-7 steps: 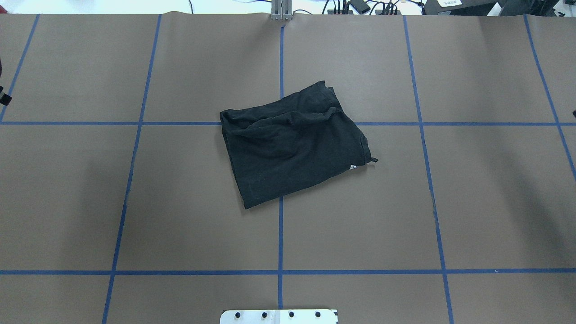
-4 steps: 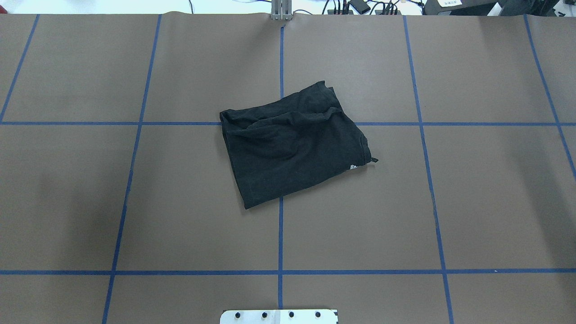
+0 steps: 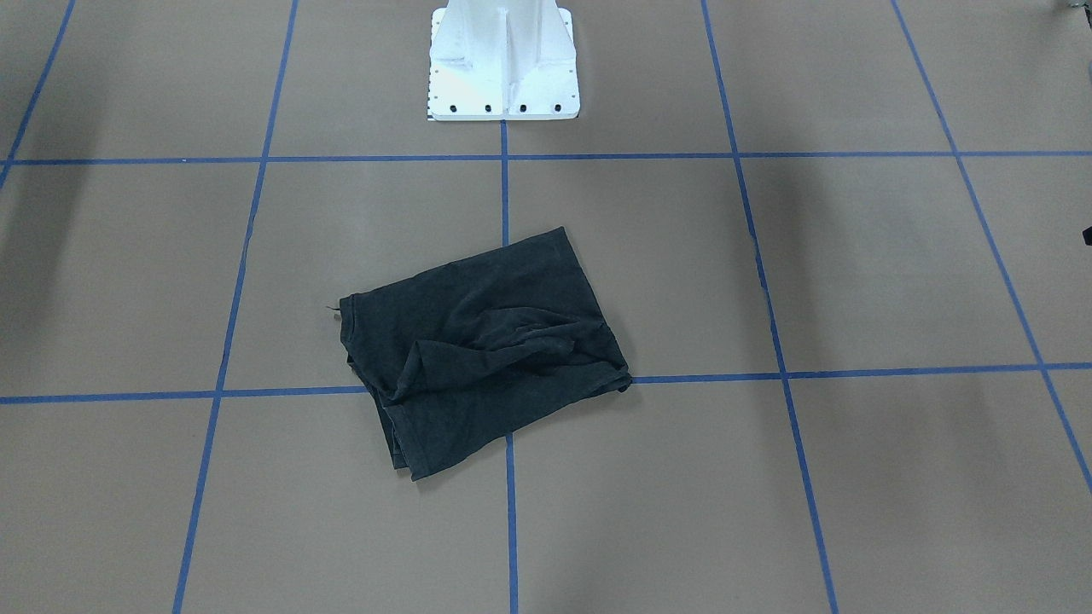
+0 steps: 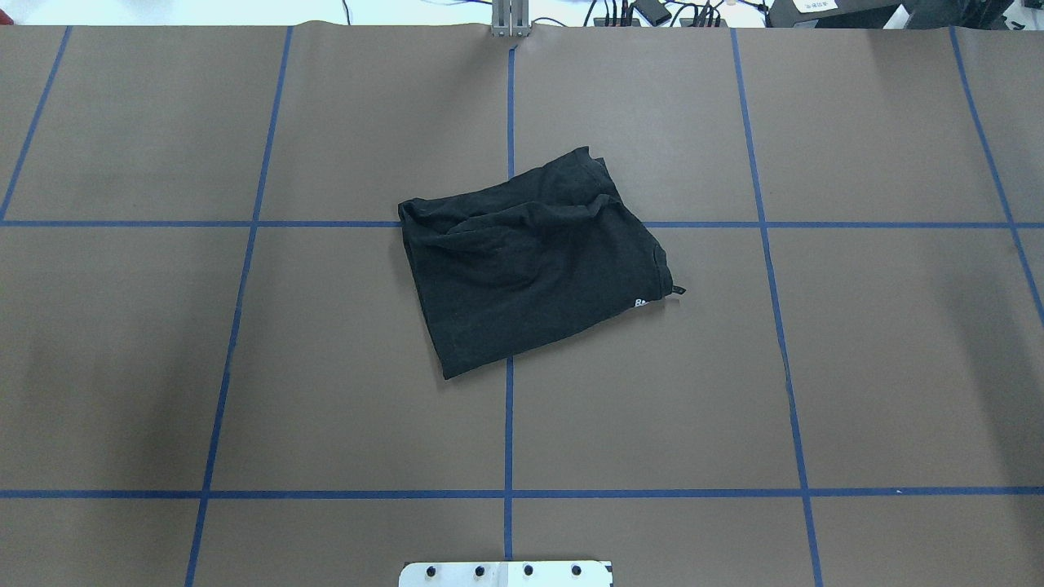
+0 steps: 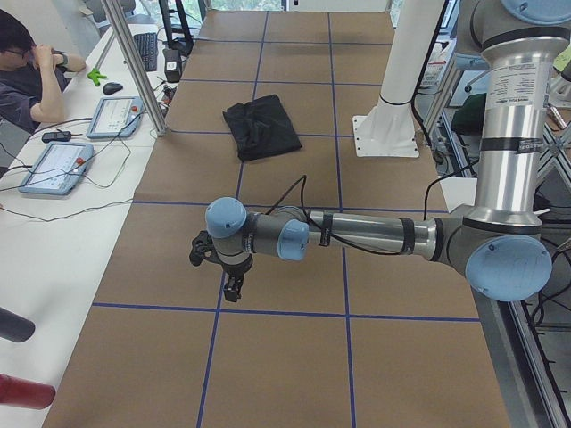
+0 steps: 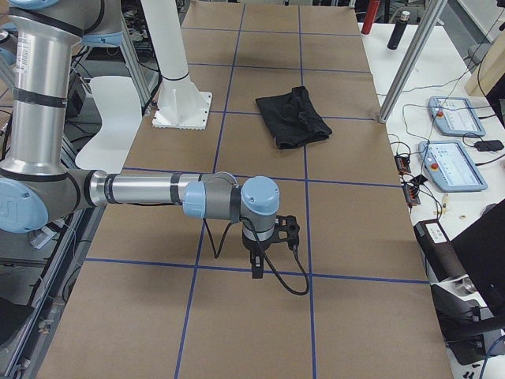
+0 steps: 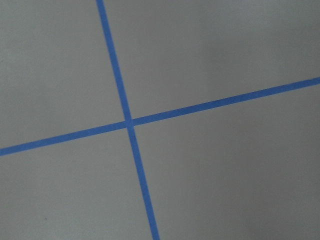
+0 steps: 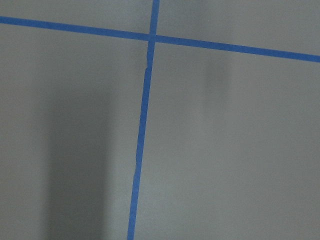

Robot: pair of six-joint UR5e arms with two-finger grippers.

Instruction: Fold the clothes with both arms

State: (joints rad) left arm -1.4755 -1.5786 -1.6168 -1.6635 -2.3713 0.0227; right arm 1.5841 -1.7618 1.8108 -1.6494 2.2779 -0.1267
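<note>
The clothes are one black T-shirt (image 4: 530,261) folded into a rumpled, slightly skewed rectangle on the middle of the brown table, with nothing touching it. It also appears as the dark bundle (image 3: 478,350), (image 5: 260,127), (image 6: 293,117). A scrap of white print peeks out at its right corner. My left gripper (image 5: 230,290) hangs over bare table far to the shirt's left, fingers pointing down. My right gripper (image 6: 256,264) hangs the same way far to its right. I cannot tell whether either is open or shut. Both wrist views show only table and blue tape.
Blue tape lines (image 4: 508,432) grid the brown table. The white pedestal base (image 3: 503,60) stands at the robot's edge. A seated person (image 5: 27,71) and pendant tablets (image 5: 53,165), (image 6: 454,114) are on the white bench past the far edge, beside aluminium posts (image 5: 134,62).
Small dark bits of the arms at the overhead view's left and right edges one second ago are gone. The shirt has not moved.
</note>
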